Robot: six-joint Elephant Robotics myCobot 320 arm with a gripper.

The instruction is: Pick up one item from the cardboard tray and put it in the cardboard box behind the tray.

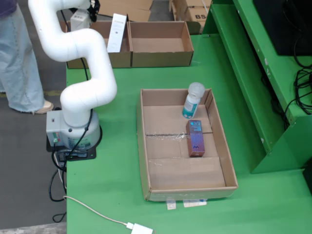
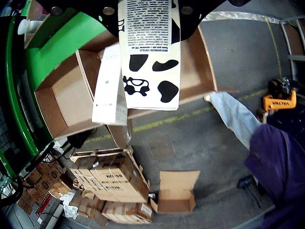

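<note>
The cardboard tray (image 1: 144, 146) lies on the green table and holds a clear bottle with a blue label (image 1: 191, 101) and a purple box (image 1: 196, 138). Behind it stand two open cardboard boxes (image 1: 161, 45), side by side. A tall white carton (image 1: 117, 31) leans in the left one; it also shows in the wrist view (image 2: 108, 83). My gripper (image 1: 90, 7) is high over the left box, shut on a white carton with black cow patches (image 2: 148, 57), which hangs above the box's edge (image 2: 62, 100).
The arm's base (image 1: 73, 130) is on the table's left edge. A person in jeans (image 1: 19, 53) stands left of the table. A green shelf (image 1: 263, 73) runs along the right. A white cable and plug (image 1: 141, 228) lie at the front. Stacked cartons (image 2: 114, 186) sit on the floor.
</note>
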